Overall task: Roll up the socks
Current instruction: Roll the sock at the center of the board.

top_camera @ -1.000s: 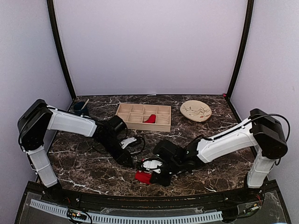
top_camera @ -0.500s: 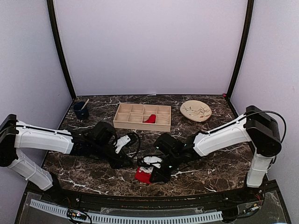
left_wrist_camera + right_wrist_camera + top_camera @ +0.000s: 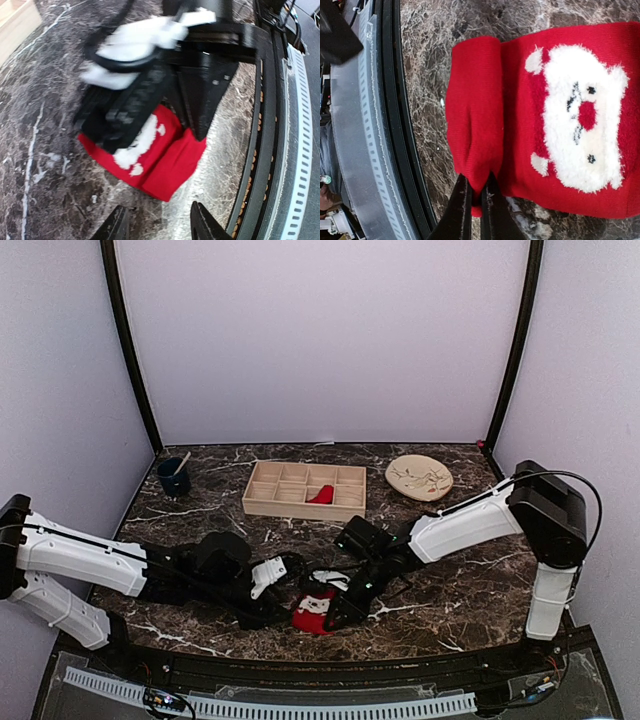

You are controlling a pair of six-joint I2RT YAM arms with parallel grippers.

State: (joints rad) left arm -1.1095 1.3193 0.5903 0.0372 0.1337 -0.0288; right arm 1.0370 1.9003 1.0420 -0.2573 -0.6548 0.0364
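The left arm (image 3: pixel 90 560) has risen a little over the dark marble counter (image 3: pixel 470 610); we find the left gripper (image 3: pixel 159 227), jaws parted and empty, beside the bright red fabric sock (image 3: pixel 170 170) lying there. The right gripper (image 3: pixel 475 189), jaws nearly closed, pinches its fold.

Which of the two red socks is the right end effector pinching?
The Santa-faced sock near the table's front edge; the other sock lies untouched in the wooden tray.

Robot laboratory test cell: plain pale walls (image 3: pixel 320 340) and black frame posts (image 3: pixel 130 350) enclose a marble-patterned table (image 3: pixel 470 600), with left arm (image 3: pixel 85 558) and right arm (image 3: pixel 465 525) mounted at its near edge.
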